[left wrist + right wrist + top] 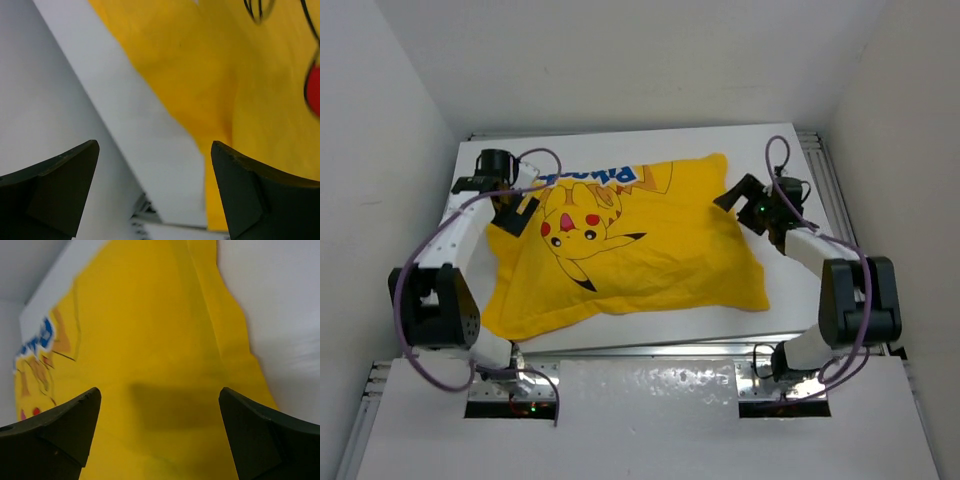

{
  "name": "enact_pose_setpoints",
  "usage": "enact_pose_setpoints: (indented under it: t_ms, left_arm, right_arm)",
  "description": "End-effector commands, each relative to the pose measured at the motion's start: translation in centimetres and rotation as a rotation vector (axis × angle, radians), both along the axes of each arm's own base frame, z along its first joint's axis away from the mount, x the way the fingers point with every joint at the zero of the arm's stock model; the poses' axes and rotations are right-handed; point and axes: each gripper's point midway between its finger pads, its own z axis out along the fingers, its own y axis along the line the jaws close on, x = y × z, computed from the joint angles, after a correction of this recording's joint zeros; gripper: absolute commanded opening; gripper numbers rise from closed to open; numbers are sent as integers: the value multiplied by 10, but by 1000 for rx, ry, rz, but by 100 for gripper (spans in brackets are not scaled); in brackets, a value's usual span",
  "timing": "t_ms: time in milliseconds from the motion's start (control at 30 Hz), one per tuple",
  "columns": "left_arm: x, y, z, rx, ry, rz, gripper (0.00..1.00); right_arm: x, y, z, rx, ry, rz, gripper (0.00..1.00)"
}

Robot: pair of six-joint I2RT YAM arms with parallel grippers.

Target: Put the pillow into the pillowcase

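Both spread wide, left hand point(513, 216) and right hand point(744, 203) flank the pillowcase point(645, 255).

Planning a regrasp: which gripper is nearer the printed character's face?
The left gripper, beside the red-cheeked face on the pillowcase; the right gripper is over plain yellow.

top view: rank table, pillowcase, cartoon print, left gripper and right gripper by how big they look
1. table
2. pillowcase
3. cartoon print
4. left gripper and right gripper: look about alike

The yellow pillowcase point(640, 250), printed with a red-cheeked cartoon character and blue lettering, is spread plump and wrinkled across the bench point(670, 328).
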Motion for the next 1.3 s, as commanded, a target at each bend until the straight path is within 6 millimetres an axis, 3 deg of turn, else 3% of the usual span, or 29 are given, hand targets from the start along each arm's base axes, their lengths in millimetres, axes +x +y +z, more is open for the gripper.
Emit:
enact_pose_setpoints:
  t_ms: [0,100,133,167,200,233,300,367,400,467,533,600,733,767,867,933,1033,1133,1167,1200,1267]
  left_arm:
    - [57,-15,15,-273,-242,185,92]
    - [77,-27,-19,-347,-194,178,89]
    - [83,-33,-37,-380,-154,173,88]
    - [88,-37,-44,-398,-140,172,86]
    - [91,-40,-51,-417,-123,166,83]
    - [96,-45,-68,-440,-85,164,81]
    - [107,-49,-83,-459,-68,162,78]
    - [120,-55,-84,-471,-78,147,78]
    - [122,-59,-92,-478,-57,140,78]
    - [134,-68,-92,-492,-56,109,78]
    - [146,-72,-84,-499,-85,92,78]
    - [153,-73,-81,-503,-93,95,78]
    - [150,-73,-80,-498,-85,82,78]
    - [149,-68,-80,-475,-88,86,79]
    - [148,-55,-76,-405,-105,123,79]
    - [142,-40,-73,-335,-100,175,79]
    - [126,-10,-74,-264,-75,255,79]
    - [109,19,-70,-259,-68,334,79]
    - [103,40,-65,-270,-81,397,79]
    - [94,49,-54,-282,-90,424,79]
    - [79,74,-36,-304,-128,484,79]
  right_arm:
    - [-4,32,-14,17,15,164,99]
    - [-12,39,-47,3,71,173,96]
    - [-15,40,-53,10,77,174,93]
    - [-15,41,-52,14,56,171,89]
    - [-25,41,-63,16,80,169,80]
    - [-27,39,-62,20,71,145,75]
    - [-37,22,-74,-20,91,57,54]
    - [-42,5,-72,-50,85,-21,35]
    - [-42,-2,-71,-59,90,-62,31]
    - [-43,-19,-71,-81,116,-133,22]
    - [-41,-23,-68,-91,114,-153,19]
    - [-40,-25,-67,-98,105,-157,22]
    - [-25,-24,-61,-113,91,-129,35]
    - [-22,-22,-58,-111,89,-120,53]
    - [-12,-19,-46,-114,57,-91,84]
    - [-3,-19,-26,-160,0,-55,96]
    - [5,-28,1,-246,-16,-26,99]
    - [17,-35,47,-293,-101,-22,99]
    - [18,-50,55,-301,-104,-60,99]
    - [22,-64,78,-303,-145,-102,99]
    - [22,-92,92,-301,-146,-191,99]
